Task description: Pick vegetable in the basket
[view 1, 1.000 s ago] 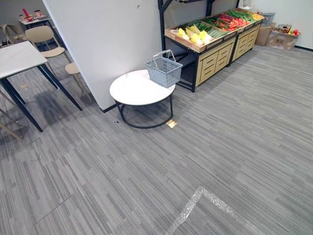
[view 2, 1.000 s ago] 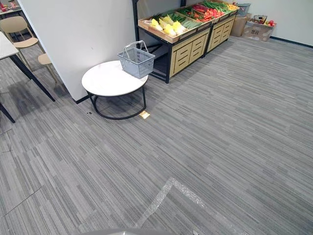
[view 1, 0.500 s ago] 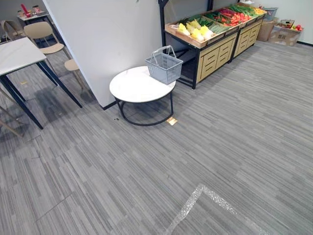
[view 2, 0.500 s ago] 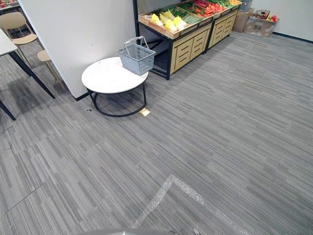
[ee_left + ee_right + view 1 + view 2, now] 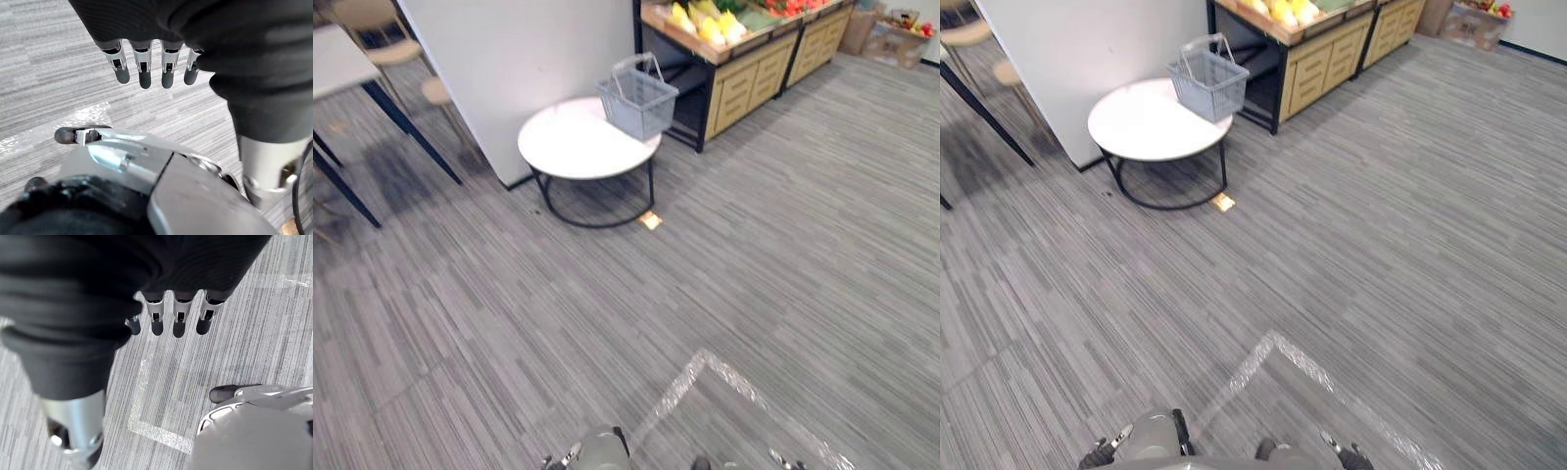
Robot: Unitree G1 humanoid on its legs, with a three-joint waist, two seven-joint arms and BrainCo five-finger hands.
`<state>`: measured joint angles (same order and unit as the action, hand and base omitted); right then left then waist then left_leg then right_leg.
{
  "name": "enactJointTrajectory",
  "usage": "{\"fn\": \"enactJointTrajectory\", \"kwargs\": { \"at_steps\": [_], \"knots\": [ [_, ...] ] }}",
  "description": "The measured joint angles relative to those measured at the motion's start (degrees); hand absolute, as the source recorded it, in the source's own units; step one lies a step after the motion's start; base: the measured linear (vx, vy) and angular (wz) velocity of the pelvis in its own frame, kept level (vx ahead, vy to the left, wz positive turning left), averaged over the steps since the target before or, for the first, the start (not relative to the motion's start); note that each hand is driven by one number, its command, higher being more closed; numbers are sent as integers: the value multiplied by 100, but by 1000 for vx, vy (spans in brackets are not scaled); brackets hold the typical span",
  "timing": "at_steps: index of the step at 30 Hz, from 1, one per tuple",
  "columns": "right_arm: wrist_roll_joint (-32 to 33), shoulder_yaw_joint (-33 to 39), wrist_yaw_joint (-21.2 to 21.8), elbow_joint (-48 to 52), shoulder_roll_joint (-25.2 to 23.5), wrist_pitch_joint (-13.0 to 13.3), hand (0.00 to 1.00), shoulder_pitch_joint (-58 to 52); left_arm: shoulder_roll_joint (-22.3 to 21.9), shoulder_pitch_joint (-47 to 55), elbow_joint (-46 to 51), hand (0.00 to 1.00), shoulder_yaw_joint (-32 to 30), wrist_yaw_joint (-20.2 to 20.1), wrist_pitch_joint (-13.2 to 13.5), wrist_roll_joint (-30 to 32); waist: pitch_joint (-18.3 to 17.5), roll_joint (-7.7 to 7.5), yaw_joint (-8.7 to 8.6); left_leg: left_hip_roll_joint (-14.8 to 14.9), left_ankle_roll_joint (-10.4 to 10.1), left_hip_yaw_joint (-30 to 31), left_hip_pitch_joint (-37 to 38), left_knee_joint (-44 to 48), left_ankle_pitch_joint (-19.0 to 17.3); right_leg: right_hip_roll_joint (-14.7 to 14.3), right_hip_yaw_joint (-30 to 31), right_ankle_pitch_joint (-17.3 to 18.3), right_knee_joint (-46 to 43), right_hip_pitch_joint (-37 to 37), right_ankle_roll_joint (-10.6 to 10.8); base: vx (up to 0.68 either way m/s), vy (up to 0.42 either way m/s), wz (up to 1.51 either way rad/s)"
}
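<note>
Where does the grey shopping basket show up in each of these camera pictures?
Left eye view: the basket stands top centre, on the far right edge of the round white table.
Right eye view: the basket is upper left, on the same table.
Left wrist view: carpet past the left hand.
Right wrist view: carpet past the right hand.
Shared landmark: the silver tape line on the carpet.

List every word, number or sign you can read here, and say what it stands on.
No readable text anywhere.
Basket: no label visible.
Yellow floor tag beside the round table: too small to read.
Boxes past the produce stand: too small to read.
</note>
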<state>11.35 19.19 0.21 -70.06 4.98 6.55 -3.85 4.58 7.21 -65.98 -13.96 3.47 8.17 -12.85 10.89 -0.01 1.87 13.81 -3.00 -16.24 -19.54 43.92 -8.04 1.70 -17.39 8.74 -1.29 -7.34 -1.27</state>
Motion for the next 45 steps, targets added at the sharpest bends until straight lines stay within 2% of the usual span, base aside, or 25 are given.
{"fn": "enactJointTrajectory", "kwargs": {
  "at_steps": [2,3,5,7,8,9,12,14,16,17,18,19,20,21,22,25,29,31,32,34,36,38,40,41,45],
  "knots": [
    [-2,-13,10,-18,38,-6,0,129,-50,14,-1,0,16,-18,-1,-25,-1,13,54,-315,-18,-56,-158,-1180,53,142,104,22,114,10,39,255,113,-21],
    [-4,-71,16,-3,58,-3,0,195,-78,48,-5,0,12,-26,-2,-57,-5,40,85,-471,-36,-81,-166,-2193,361,205,183,81,141,-5,136,325,157,-34],
    [-12,-187,14,132,102,-2,0,163,-182,147,11,0,-8,-23,0,-54,-32,183,166,-516,-113,-131,-130,-3769,985,181,258,230,244,-204,368,367,168,-32],
    [-16,-255,21,215,82,3,0,142,-207,215,26,0,-110,-28,1,-50,-38,223,245,-457,-86,-192,-149,-4165,1082,189,398,391,223,-418,576,495,236,-39],
    [-16,-263,24,211,54,4,0,141,-210,262,17,0,-204,-57,-3,-46,-70,168,326,-467,98,-151,-141,-4040,1556,305,493,552,202,-604,718,650,302,-52],
    [-15,-195,32,140,-115,8,0,175,-100,330,4,0,-276,-123,6,-44,-231,-85,360,-682,406,-235,-158,-3728,1645,614,559,635,159,-659,839,567,243,-39],
    [-16,-163,160,144,-390,44,0,311,43,246,-30,0,-323,-145,-3,-36,-437,-349,305,-866,667,-407,-254,-3155,1120,988,1018,256,-686,-203,824,603,241,-18],
    [-21,-145,187,115,-407,42,0,314,66,206,-13,0,-336,-149,-8,38,-460,-385,322,-830,879,-539,-19,-2892,912,1040,1294,-402,-1372,-27,733,475,185,-35],
    [-22,-175,194,119,-343,59,0,189,107,298,9,0,-189,-151,-53,68,-511,-301,265,-847,736,-524,899,-3099,350,1227,1287,-1776,-3275,564,1025,584,247,-46],
    [-22,-177,196,118,-318,75,0,149,121,299,14,0,-102,-156,-64,68,-523,-283,255,-866,603,-503,1132,-3237,25,1301,1241,-1828,-3915,805,1081,474,193,-27],
    [-22,-212,195,109,-367,95,0,164,256,231,6,0,-62,-156,-98,67,-472,-462,203,-1034,677,-503,1384,-3269,-94,1544,1217,-1673,-4828,1156,914,454,131,-10],
    [-15,-228,206,136,-344,107,0,153,303,160,4,0,32,-135,-110,67,-440,-503,113,-1130,674,-491,1749,-3367,-305,1638,1015,-1200,-5655,1592,612,320,66,-3],
    [-9,-231,201,179,-316,117,0,155,285,135,6,0,83,-127,-111,66,-427,-461,67,-1140,670,-499,1939,-3424,-364,1627,867,-970,-5883,1772,491,406,79,-1],
    [-7,-282,182,291,-264,149,0,158,293,90,9,0,203,-96,-105,65,-393,-368,-31,-1137,649,-501,2338,-3596,-449,1623,411,-376,-6015,2067,378,469,89,12],
    [13,-341,173,407,-236,186,0,157,278,10,29,0,237,-76,-101,47,-393,-306,-122,-1128,629,-479,2616,-3703,-511,1624,-73,-42,-5735,2305,303,467,76,24],
    [195,-378,166,417,-192,246,0,223,167,-249,68,0,237,2,-74,-16,-360,-202,-196,-1076,553,-323,2955,-3839,-576,1513,-709,47,-4133,2624,307,401,-28,50],
    [219,-236,160,565,-161,261,0,343,-95,-530,209,0,227,23,44,-55,-195,19,-195,-706,204,88,3315,-4026,-728,1148,-339,-1031,-392,2794,706,560,-189,70],
    [197,-169,165,613,-177,223,0,344,-141,-421,189,0,129,26,54,-42,-151,-53,-201,-612,-15,218,3615,-4102,-867,1273,-76,-1061,-272,2837,727,667,-362,56],
    [123,-166,174,606,-190,210,0,311,-166,-283,129,0,-76,34,52,-37,-188,-143,-177,-494,-84,362,3878,-4028,-904,1278,-58,-1517,-779,2891,641,648,-419,31],
    [-20,-182,186,604,-118,234,0,364,-297,-265,33,0,-294,34,48,-45,-255,82,-139,-77,-228,469,3672,-3434,-766,1027,-34,-1562,-1357,3037,479,583,-422,2],
    [-171,-385,203,529,86,214,0,435,-477,-254,7,0,-480,-27,46,-42,-331,437,-31,500,-114,809,2836,-1692,206,534,-213,-1116,-1390,2815,212,848,-563,-32],
    [-226,-445,221,422,113,201,0,437,-472,-257,3,0,-596,-71,36,-44,-278,441,-29,784,-11,1004,2233,-437,1446,346,-301,-915,-1215,2363,139,673,-317,-7],
    [-235,-586,142,225,168,123,0,434,-369,-268,52,0,-667,-145,45,-54,-131,383,12,1128,-20,663,1497,1497,780,105,-327,-773,-729,1269,22,658,-292,1],
    [-234,-632,141,198,147,120,0,431,-327,-260,59,0,-677,-144,49,-54,-109,328,26,1085,-15,523,1341,1691,575,106,-319,-704,-582,1022,35,563,-261,5],
    [-213,-617,135,168,83,120,0,581,-230,-230,98,0,-560,-109,35,-47,-97,221,245,740,-65,-536,142,707,-78,132,-298,-523,128,199,219,470,-117,-19]
  ]
}}
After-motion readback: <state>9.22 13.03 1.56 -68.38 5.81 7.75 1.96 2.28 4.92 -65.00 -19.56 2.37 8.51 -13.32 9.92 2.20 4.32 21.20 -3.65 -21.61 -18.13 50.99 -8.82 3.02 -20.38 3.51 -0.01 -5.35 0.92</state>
